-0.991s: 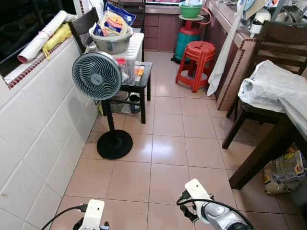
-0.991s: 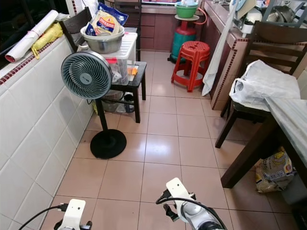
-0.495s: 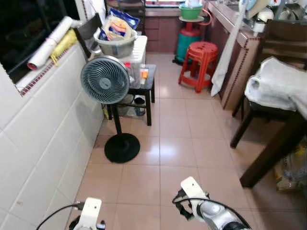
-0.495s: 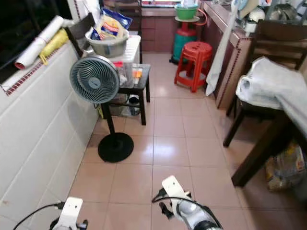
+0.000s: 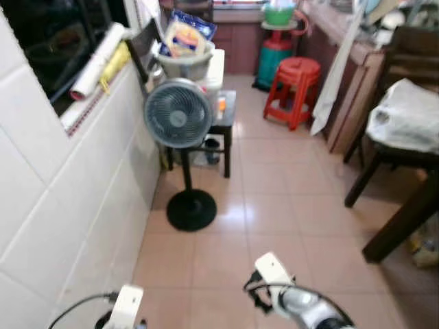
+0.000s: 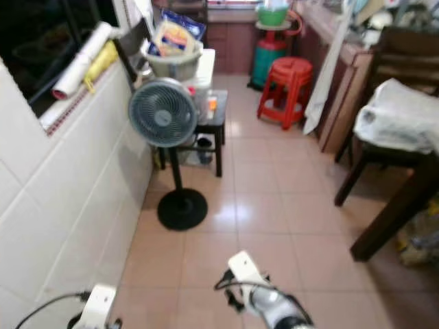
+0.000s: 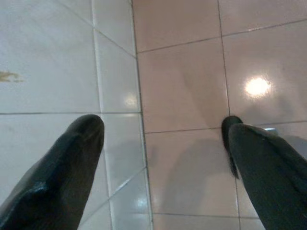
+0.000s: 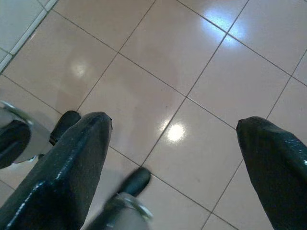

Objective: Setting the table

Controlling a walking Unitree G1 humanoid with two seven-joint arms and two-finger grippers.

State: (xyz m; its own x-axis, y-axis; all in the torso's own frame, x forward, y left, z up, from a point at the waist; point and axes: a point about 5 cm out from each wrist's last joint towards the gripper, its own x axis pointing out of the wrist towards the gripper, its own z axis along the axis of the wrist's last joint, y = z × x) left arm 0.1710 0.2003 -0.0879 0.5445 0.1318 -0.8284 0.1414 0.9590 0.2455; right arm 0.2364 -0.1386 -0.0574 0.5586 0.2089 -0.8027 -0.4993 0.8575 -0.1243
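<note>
The dark wooden dining table [image 5: 406, 218] shows at the right edge, mostly as one slanting leg. Behind it stands a dark chair [image 5: 370, 161] with a white plastic bag [image 5: 406, 123] on its seat. My left gripper [image 7: 163, 127] hangs open over the seam between the white wall tiles and the pink floor. My right gripper [image 8: 175, 122] hangs open over the pink floor tiles with nothing between its fingers. Both silver wrists, the left arm [image 5: 127, 305] and the right arm [image 5: 291, 301], show at the bottom of the eye views.
A grey pedestal fan [image 5: 180, 113] stands by the white tiled wall [image 5: 62, 205]. Behind it a small black table carries a metal bowl [image 5: 184, 63] of packets. A red stool [image 5: 293, 89] and a green gas cylinder [image 5: 274, 51] stand farther back. The pink floor [image 5: 274, 205] runs down the middle.
The camera has swung left and the picture is blurred: the wall takes more of the left side and the table has slid toward the right edge. Both arms hang as before.
</note>
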